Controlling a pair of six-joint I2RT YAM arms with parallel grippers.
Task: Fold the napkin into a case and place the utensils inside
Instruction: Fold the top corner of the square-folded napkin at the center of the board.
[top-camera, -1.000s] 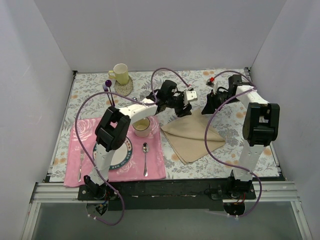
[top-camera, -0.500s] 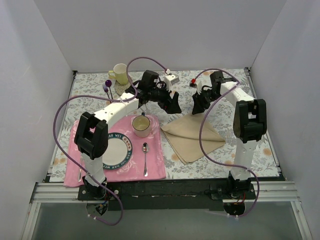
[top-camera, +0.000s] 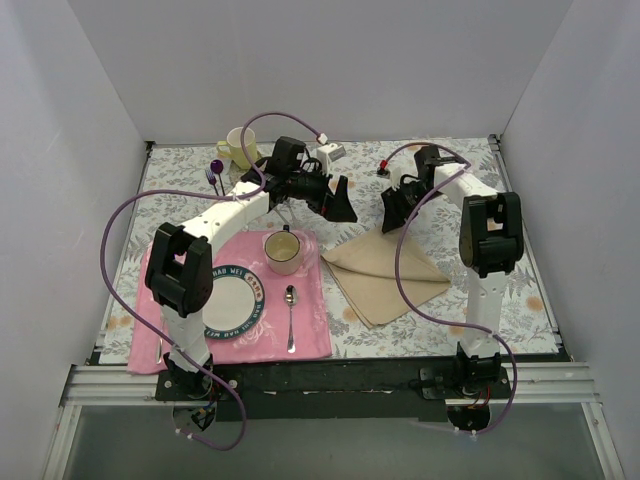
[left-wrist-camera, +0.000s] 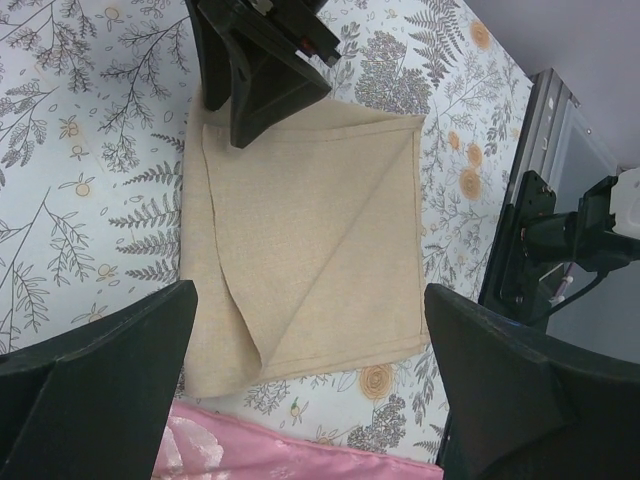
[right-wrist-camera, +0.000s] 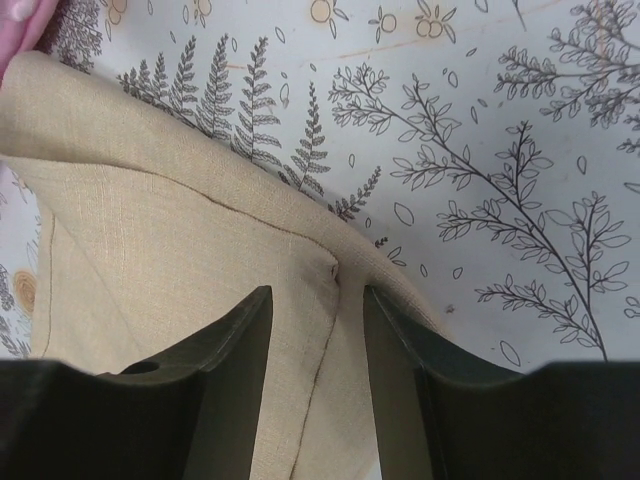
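The beige napkin (top-camera: 385, 272) lies folded flat on the grey floral tablecloth, with a diagonal flap showing in the left wrist view (left-wrist-camera: 310, 230). My right gripper (top-camera: 392, 218) is low at its far corner. Its jaws stand a little apart over that corner (right-wrist-camera: 317, 295), and the cloth (right-wrist-camera: 180, 260) bulges slightly between them. My left gripper (top-camera: 343, 208) hovers wide open and empty above the napkin's far side (left-wrist-camera: 308, 295). It sees the right gripper (left-wrist-camera: 260, 90) at that corner. A silver spoon (top-camera: 290, 318) and a silver fork (top-camera: 160, 335) lie on the pink placemat (top-camera: 310, 335).
A plate (top-camera: 228, 300) and a cream cup (top-camera: 283, 252) stand on the placemat. A yellow mug (top-camera: 238, 147) and a purple-handled fork (top-camera: 215, 175) are at the back left. White walls close in three sides.
My left arm has swung back and to the left, raising its gripper higher above the napkin's far side. My right gripper has moved left to the napkin's far corner.
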